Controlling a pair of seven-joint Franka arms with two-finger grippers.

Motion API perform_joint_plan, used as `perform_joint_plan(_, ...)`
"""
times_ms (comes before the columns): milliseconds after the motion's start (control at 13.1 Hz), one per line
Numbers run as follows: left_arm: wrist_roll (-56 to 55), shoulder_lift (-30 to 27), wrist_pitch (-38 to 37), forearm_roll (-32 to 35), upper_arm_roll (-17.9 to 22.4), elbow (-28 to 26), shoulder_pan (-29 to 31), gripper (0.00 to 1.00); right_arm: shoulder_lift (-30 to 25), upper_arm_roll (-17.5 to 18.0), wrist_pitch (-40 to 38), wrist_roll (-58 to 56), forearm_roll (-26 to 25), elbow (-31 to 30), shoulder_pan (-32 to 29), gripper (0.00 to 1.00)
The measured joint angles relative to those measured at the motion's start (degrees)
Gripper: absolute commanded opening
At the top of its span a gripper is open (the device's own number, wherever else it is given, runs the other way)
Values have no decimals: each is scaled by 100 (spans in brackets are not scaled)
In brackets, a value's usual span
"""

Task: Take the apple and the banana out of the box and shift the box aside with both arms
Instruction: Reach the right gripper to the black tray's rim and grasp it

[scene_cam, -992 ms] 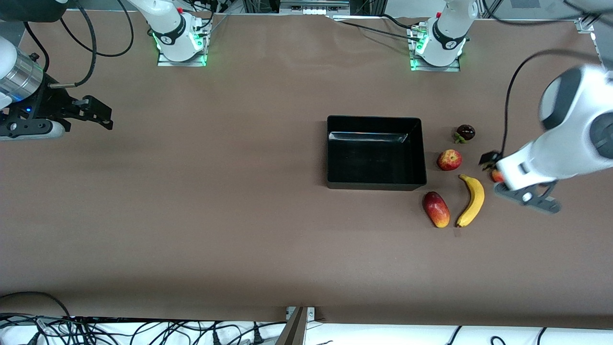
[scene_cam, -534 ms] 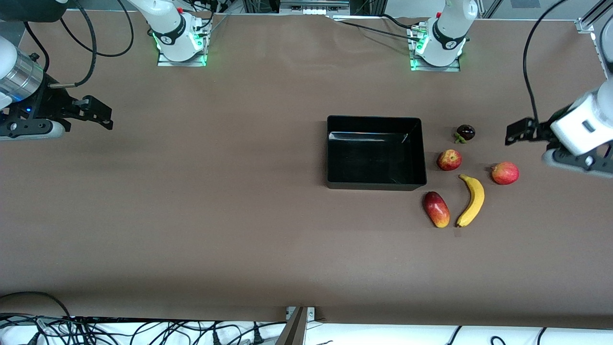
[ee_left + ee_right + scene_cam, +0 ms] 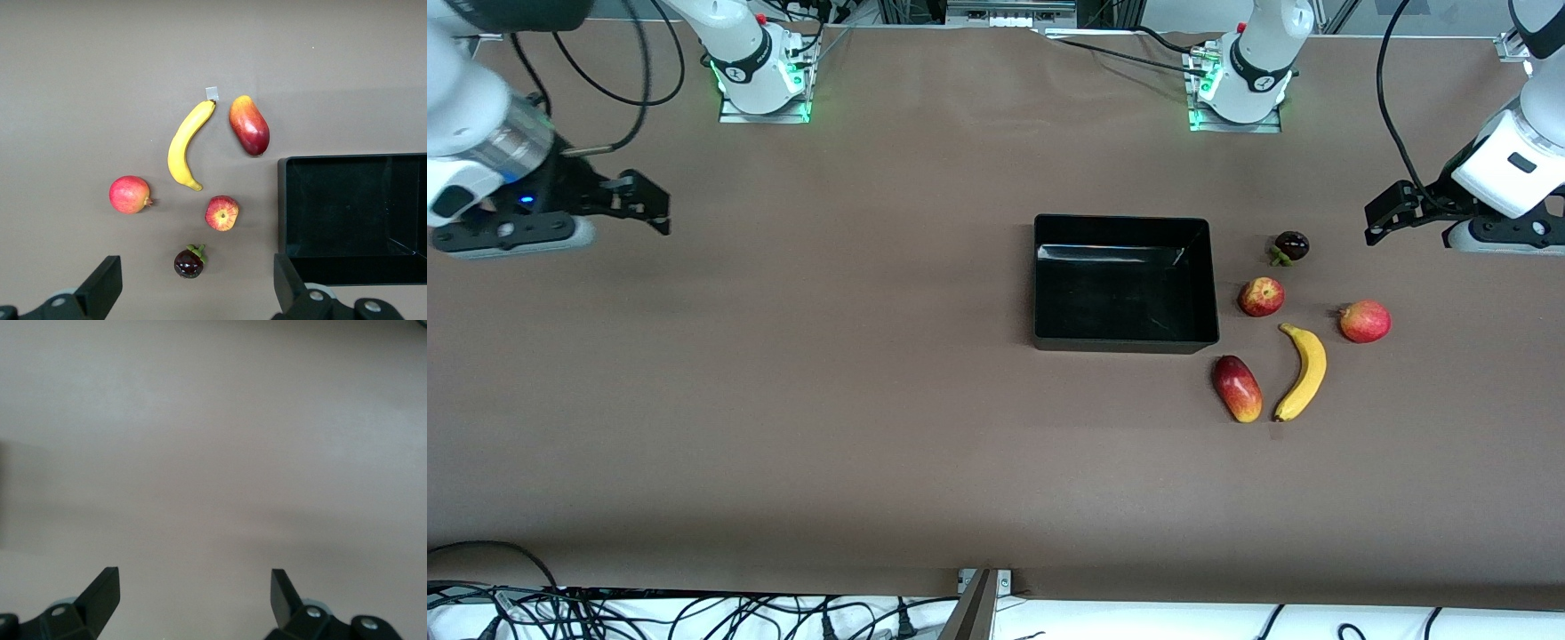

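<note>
The black tray (image 3: 1120, 342) stands empty on the brown table, also in the left wrist view (image 3: 282, 207). The red apple (image 3: 1261, 296) (image 3: 221, 213) lies beside it toward the left arm's end. The yellow banana (image 3: 1303, 372) (image 3: 183, 150) lies nearer to the camera than the apple. My left gripper (image 3: 1376, 222) (image 3: 195, 267) is open and empty, up in the air over the table's left-arm end, clear of the fruits. My right gripper (image 3: 656, 209) (image 3: 193, 580) is open and empty over bare table at the right arm's end.
A red-and-yellow mango (image 3: 1237, 388) (image 3: 249, 125) lies beside the banana. A plainer round red fruit (image 3: 1365, 321) (image 3: 129, 194) lies toward the left arm's end. A small dark fruit with green leaves (image 3: 1290, 246) (image 3: 189, 262) lies farther from the camera than the apple.
My left gripper has drawn up and away from the plainer round red fruit, which now lies uncovered on the table. My right gripper has shifted a little toward the table's middle.
</note>
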Motion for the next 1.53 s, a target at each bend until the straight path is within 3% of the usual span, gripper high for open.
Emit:
perform_joint_plan(153, 43, 0, -23, 12, -5, 4, -3, 100, 101, 26, -299, 0, 57, -55, 238, 100)
perform_joint_plan(305, 90, 1, -37, 15, -7, 7, -6, 100, 304, 75, -157, 52, 456, -64, 557, 100)
perform_joint_plan(686, 213, 11, -73, 19, 1, 52, -6, 100, 1310, 129, 1374, 1858, 692, -88, 1799, 100)
perform_joint_plan(1068, 214, 22, -90, 19, 4, 95, -6, 100, 2875, 127, 3646, 4254, 540, 25, 3246, 100)
perform_joint_plan(1297, 214, 24, -91, 20, 2, 113, -7, 100, 3521, 106, 3947, 5082, 384, 400, 3687, 100)
perform_joint_plan(1373, 214, 26, -91, 20, 2, 116, -7, 100, 3636, 100, 3980, 5211, 359, 482, 3766, 96)
perform_joint_plan(1449, 214, 29, -91, 20, 2, 116, -7, 100, 3727, 96, 4019, 5312, 279, 527, 3833, 84)
perform_joint_plan(1525, 214, 32, -93, 20, 2, 117, -7, 100, 3799, 94, 4043, 5372, 143, 541, 3896, 65)
